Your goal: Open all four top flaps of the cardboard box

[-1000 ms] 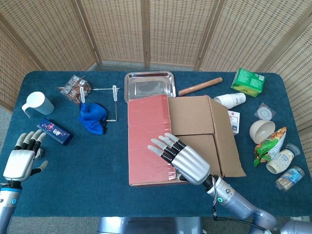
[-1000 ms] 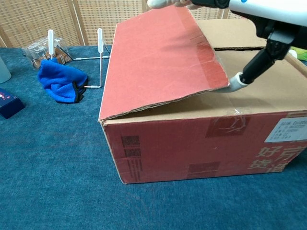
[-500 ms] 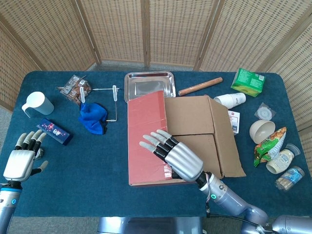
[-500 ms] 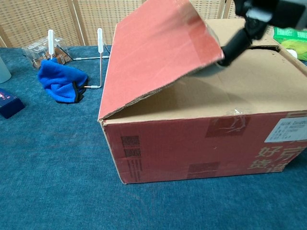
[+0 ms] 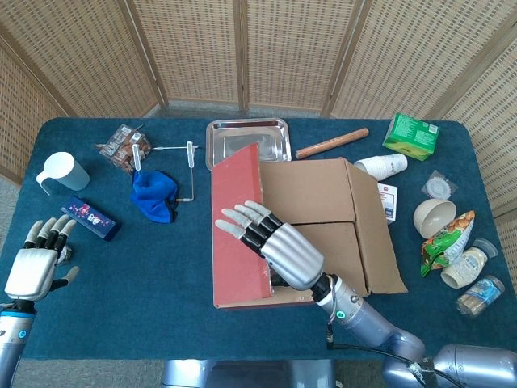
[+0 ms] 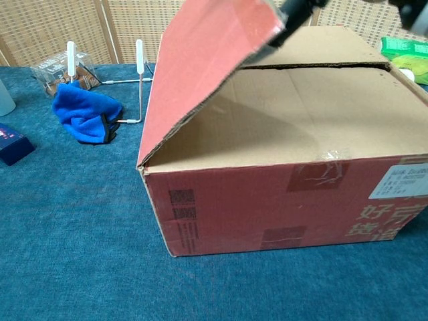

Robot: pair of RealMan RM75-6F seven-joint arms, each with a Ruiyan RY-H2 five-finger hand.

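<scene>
Where the right hand (image 5: 279,249) lifts, flap (image 6: 207,73) (tilted) hides thumb tip.

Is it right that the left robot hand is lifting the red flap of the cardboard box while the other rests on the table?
Not quite: the head view shows the right robot hand lifting the red flap of the cardboard box. The left robot hand is the idle one, over the table edge.

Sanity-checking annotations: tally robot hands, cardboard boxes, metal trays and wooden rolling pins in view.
robot hands: 2 (left hand, right hand)
red cardboard box: 1
silver metal tray: 1
wooden rolling pin: 1
total: 5
</scene>
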